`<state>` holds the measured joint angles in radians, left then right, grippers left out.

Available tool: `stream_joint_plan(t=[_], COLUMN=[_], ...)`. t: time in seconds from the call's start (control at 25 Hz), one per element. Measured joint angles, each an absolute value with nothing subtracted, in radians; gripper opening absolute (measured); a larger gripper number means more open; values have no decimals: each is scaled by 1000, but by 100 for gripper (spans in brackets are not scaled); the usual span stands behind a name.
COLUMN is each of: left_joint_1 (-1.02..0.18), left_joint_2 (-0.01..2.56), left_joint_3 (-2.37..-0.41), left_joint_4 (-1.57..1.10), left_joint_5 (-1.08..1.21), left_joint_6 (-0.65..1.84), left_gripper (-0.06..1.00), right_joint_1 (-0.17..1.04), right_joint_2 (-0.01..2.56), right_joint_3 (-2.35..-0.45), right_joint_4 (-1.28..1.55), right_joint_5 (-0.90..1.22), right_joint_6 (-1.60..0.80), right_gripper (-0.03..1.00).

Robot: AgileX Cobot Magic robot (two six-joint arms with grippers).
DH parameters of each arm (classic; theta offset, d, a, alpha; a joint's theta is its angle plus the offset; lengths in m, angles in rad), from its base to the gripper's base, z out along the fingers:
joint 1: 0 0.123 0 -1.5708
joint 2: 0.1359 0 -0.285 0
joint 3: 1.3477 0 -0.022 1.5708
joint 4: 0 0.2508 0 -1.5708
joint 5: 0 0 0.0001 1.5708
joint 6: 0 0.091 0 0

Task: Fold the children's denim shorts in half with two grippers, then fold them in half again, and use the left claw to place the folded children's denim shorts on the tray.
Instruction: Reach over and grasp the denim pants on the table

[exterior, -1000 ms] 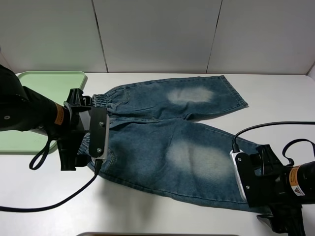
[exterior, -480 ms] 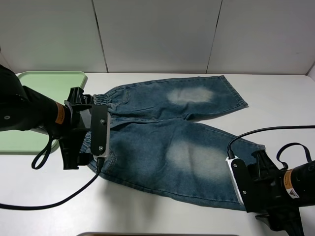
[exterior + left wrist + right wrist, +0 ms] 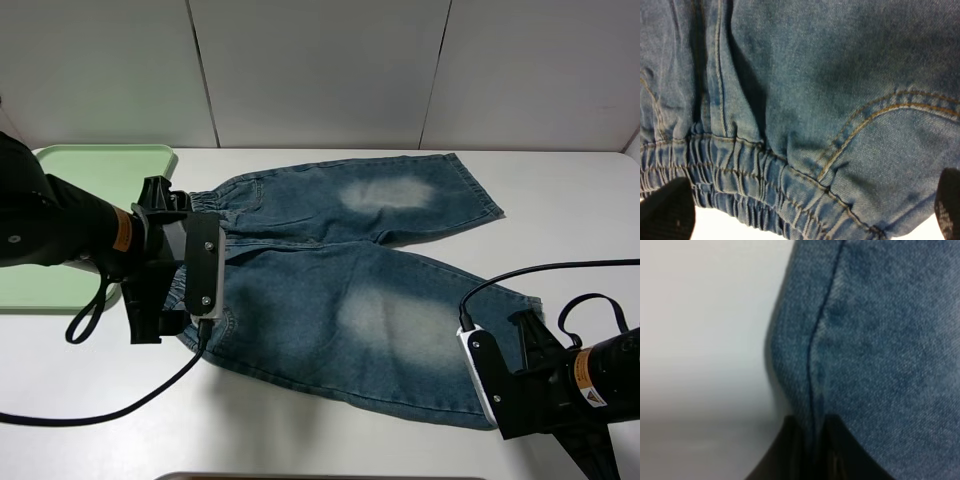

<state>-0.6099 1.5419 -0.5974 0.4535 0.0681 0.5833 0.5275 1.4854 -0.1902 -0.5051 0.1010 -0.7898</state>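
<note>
White tabletop (image 3: 570, 200) fills most of the high view. Spread flat across its middle lie the children's denim shorts (image 3: 330, 270), waistband toward the left of the frame and both legs running out to the right, a faded patch on each. I'd say they're laid open like that so each arm can take one end of the lower edge and carry it over for the first fold, which hasn't begun. Pale green tray (image 3: 90, 175) sits at the upper left, just beside the waistband and on the left arm's side, handy for the final drop. Left claw (image 3: 807, 212) hangs over the lower-left corner of the waistband with its fingers (image 3: 665, 212) spread wide. The gathered elastic lies between them and nothing is gripped. Right gripper (image 3: 812, 450), at the lower right of the frame, has its fingers pressed together on the hem edge of the lower leg, a ridge of denim pinched up between them. So one end looks secured, the other not yet nipped.
</note>
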Motion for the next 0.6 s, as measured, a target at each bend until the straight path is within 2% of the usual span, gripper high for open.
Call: stream_joint_plan(t=[0.32, 0.6], left_joint_1=[-606, -537], left_joint_2=[1542, 1542], left_joint_3=[-597, -597], left_joint_4=[487, 504], left_joint_5=[163, 222], left_joint_6=[583, 622], left_gripper=[95, 95], right_joint_1=[528, 528], right_joint_2=[1487, 1487], right_joint_3=[-223, -228], right_joint_4=[-474, -459], right_joint_5=[66, 14], right_joint_6=[-742, -688], right_gripper=[5, 5])
